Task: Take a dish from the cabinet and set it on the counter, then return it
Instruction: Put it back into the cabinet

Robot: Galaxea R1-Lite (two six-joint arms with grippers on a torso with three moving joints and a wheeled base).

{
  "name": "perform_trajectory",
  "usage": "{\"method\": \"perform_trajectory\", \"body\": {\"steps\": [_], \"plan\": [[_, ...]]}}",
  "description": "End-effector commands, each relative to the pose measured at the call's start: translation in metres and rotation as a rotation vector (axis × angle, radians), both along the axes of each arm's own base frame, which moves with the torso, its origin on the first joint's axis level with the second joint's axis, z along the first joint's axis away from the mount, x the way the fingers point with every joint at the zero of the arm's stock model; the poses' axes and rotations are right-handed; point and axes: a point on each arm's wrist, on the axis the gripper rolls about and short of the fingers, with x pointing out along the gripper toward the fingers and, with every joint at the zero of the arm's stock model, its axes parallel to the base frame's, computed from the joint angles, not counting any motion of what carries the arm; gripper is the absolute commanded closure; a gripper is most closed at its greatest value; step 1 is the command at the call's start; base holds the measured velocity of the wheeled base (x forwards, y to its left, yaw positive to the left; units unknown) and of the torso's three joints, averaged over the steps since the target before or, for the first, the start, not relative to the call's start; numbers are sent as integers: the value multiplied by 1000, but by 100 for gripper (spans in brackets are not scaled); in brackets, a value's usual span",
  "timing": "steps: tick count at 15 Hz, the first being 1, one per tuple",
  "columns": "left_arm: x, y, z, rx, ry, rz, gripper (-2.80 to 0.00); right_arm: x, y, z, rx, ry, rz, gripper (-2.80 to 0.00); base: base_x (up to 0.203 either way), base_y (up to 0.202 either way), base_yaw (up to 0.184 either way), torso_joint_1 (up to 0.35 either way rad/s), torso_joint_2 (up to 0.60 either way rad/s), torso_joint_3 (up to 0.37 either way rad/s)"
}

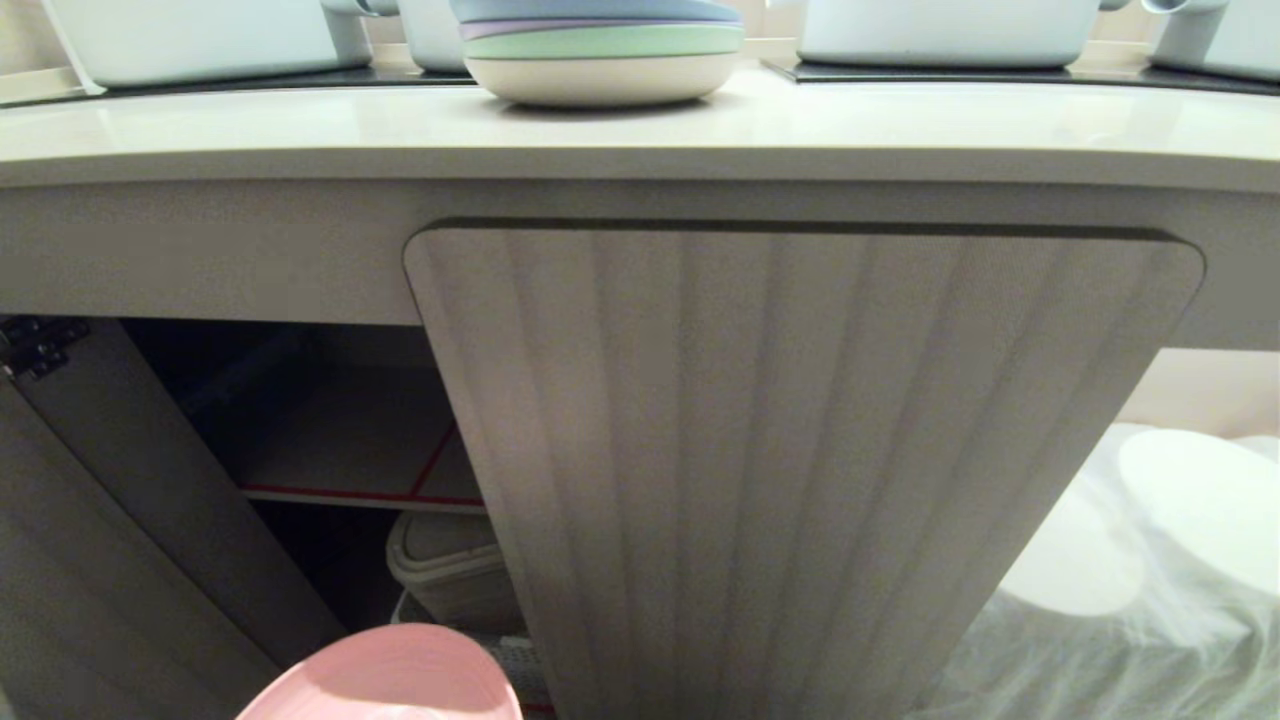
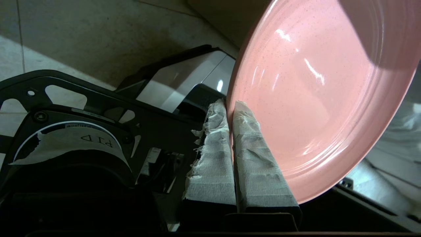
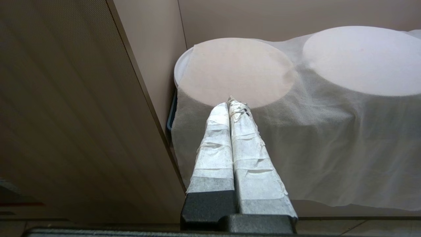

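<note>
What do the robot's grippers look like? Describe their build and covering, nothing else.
Both match. The left gripper and right gripper each have two long tapering fingers wrapped in frayed white tape, mounted on a black base. A handwritten label shows on the left one.

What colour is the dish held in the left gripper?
Pink, with fine darker speckles; the dish shows best in the left wrist view, pinched by the left gripper.

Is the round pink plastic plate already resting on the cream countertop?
No: the round pink plastic plate is held by its rim in the left claw, low before the cabinet, not on the cream countertop.
</note>
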Motion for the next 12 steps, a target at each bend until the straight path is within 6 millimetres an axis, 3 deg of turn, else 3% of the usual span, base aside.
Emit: {"method": "perform_trajectory", "body": {"steps": [1,12], "plan": [[-3,0,-1,-16,20,34,0,0,0,0,0,0,0,0,0,0,0,0,0,0],[-5,1,-1,-15,34,210,0,0,0,0,0,0,0,0,0,0,0,0,0,0]]}}
